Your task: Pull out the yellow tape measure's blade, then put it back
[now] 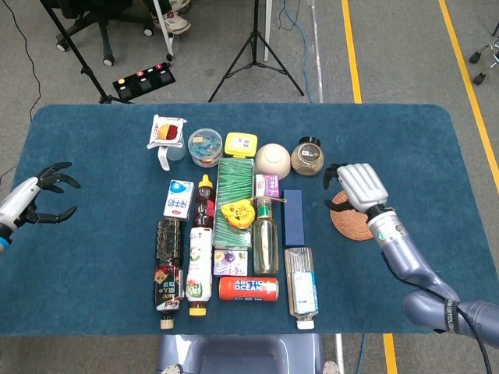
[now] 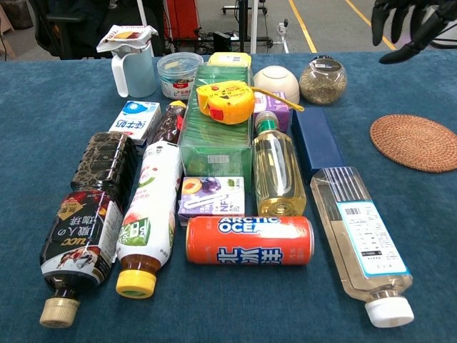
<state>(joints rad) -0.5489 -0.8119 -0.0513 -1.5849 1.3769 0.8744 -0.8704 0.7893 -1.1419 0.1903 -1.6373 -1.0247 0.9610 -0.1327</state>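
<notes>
The yellow tape measure lies on top of a clear green box in the middle of the table, with a short bit of blade sticking out to its right over the oil bottle. My right hand hangs above the woven coaster, well right of the tape measure, fingers apart and holding nothing. My left hand is at the table's far left edge, fingers spread and empty.
Bottles, a red can, a milk carton, a dark blue box, a bowl, a jar and a pitcher crowd around the green box.
</notes>
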